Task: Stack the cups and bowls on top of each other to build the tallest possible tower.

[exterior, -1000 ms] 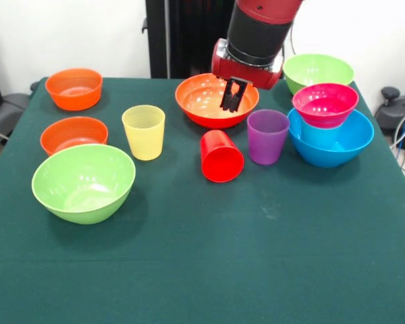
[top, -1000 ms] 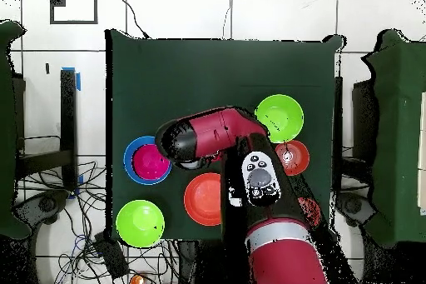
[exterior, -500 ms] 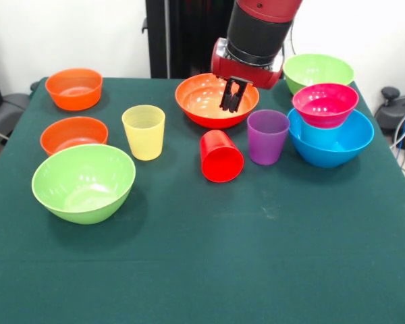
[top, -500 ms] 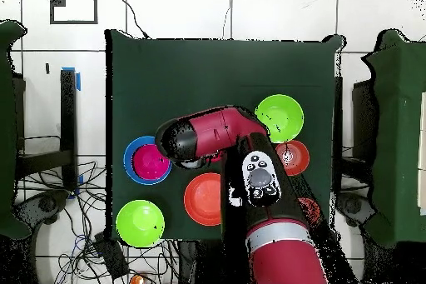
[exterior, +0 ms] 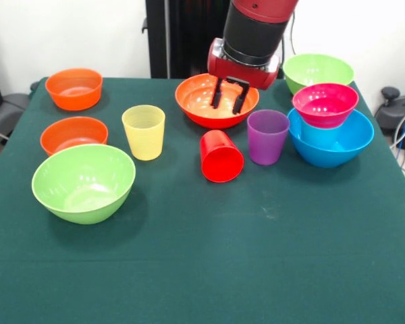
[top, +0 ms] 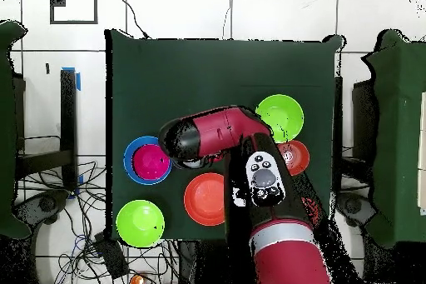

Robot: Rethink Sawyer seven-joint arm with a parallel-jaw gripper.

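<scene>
- Landmark is the wide orange bowl point(exterior: 216, 101) at the table's back middle. Far left of it: two small orange bowls point(exterior: 73, 88) point(exterior: 73, 133), with a large lime green bowl point(exterior: 84, 182) in front of them.
- Yellow cup point(exterior: 144, 131) stands upright, left-front of the wide orange bowl, apart from everything.
- Gripper point(exterior: 228, 99) hangs over the red and purple cups, fingers apart, nothing between them. 1 s ago they were pinched together; they have spread since and the wrist has shifted slightly left.
- Risk: if it comes down as is, a finger could land on the red or purple cup, tipping or skating the cup instead of gripping it.
- Red cup point(exterior: 221, 156) lies tilted, mouth toward the camera, just in front of the bowl. Shoved forward, the bowl may roll it off.
- Purple cup point(exterior: 267, 136) stands right-front of the bowl, close to the arm's descent path, so it could get clipped.
- Right of the bowl: magenta bowl point(exterior: 325, 104) nested in the blue bowl point(exterior: 331, 140), second lime green bowl point(exterior: 317, 70) behind them. Cups and bowls sit as they did 1 s ago.
</scene>
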